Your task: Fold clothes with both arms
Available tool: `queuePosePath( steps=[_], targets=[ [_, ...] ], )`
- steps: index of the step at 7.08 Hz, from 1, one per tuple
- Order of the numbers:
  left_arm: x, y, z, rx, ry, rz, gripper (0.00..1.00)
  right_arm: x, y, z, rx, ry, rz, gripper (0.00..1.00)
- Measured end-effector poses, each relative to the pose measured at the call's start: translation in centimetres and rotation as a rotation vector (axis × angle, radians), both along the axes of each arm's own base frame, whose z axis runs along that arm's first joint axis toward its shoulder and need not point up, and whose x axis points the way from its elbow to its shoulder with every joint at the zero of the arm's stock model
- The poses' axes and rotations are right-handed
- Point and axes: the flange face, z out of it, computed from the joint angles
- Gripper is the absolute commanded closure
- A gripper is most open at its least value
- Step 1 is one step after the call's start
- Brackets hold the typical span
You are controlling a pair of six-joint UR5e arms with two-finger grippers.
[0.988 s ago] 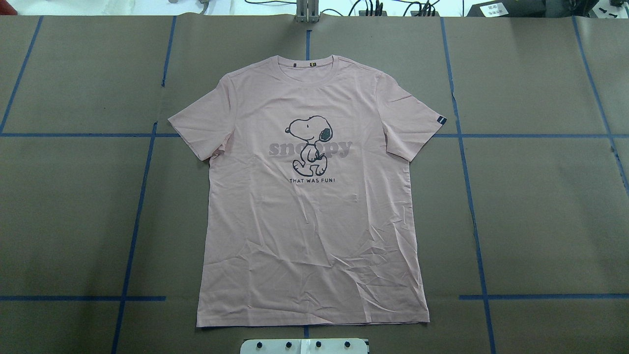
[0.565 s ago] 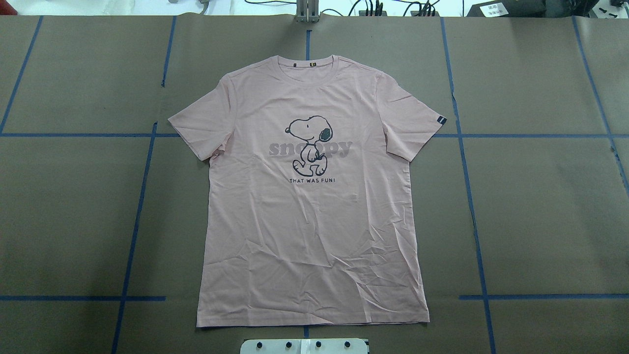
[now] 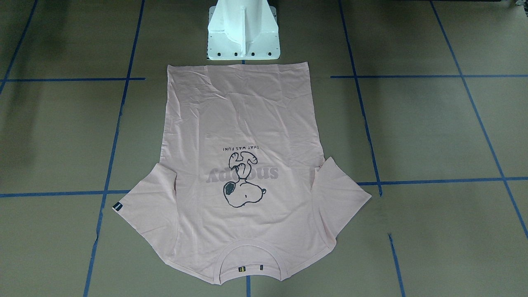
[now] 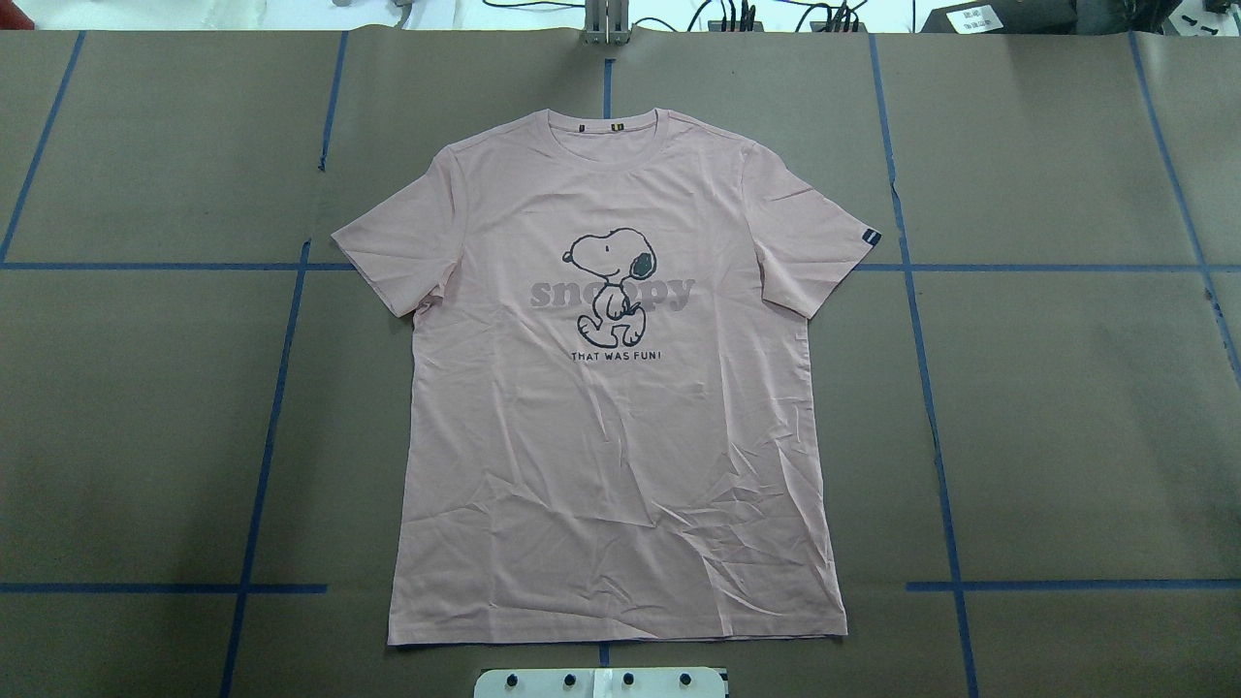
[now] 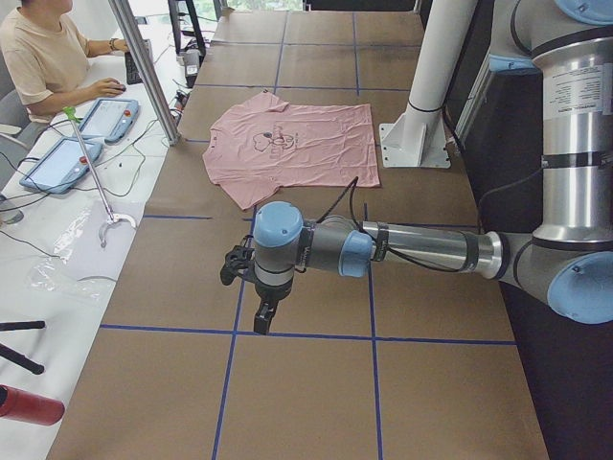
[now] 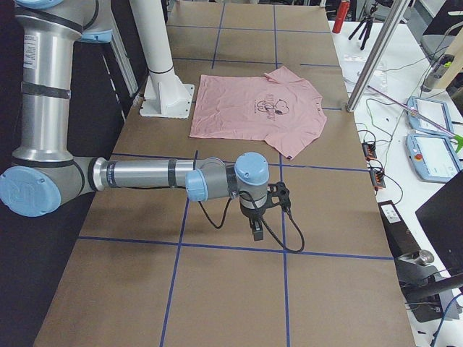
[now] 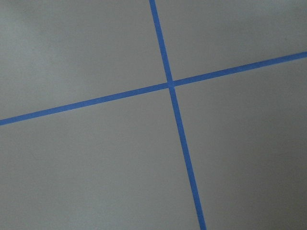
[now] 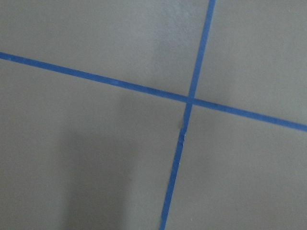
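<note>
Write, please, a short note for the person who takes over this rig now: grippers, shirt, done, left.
The left gripper hangs over bare table, off the t-shirt, nothing seen in it; open or shut cannot be told.
The right gripper: the same, at the other end.
The t-shirt lies flat, print up, mid-table, collar away from the base.
Done: no fold yet. Left: every fold.

T-shirt (image 4: 620,456) creased matt cloth; table (image 4: 1066,436) matt brown paper.
</note>
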Motion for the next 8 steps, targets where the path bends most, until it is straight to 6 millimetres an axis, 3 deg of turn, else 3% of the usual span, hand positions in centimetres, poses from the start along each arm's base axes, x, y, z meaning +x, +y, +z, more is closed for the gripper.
queuePosePath(
  steps=[1,3,4,5,6,7,8],
  targets=[
    [0.0,-1.3,-1.5,0.098,-0.005,-0.001,0.00,-0.6,-1.8,-1.4,0.071,-0.002,-0.009,0.00],
    [0.1,-6.2,-5.7,0.351,0.000,-0.013,0.00,-1.1,-4.7,-2.3,0.136,-0.009,-0.011,0.00],
    [0.1,-8.2,-6.8,0.412,0.020,-0.039,0.00,-1.1,-5.5,-2.9,0.165,-0.015,-0.005,0.00],
    [0.2,-9.0,-7.7,0.448,0.042,-0.071,0.00,-1.8,-6.8,-4.9,0.174,-0.034,0.029,0.00],
    [1.5,-9.3,-8.7,0.476,0.083,-0.084,0.00,-4.3,-9.2,-8.3,0.136,-0.082,0.099,0.00],
    [4.5,-9.5,-9.5,0.475,0.142,-0.068,0.00,-8.9,-11.6,-12.7,0.084,-0.144,0.158,0.01],
    [7.9,-9.7,-10.2,0.462,0.190,-0.048,0.00,-14.7,-13.3,-16.8,0.043,-0.177,0.207,0.09]
  ],
)
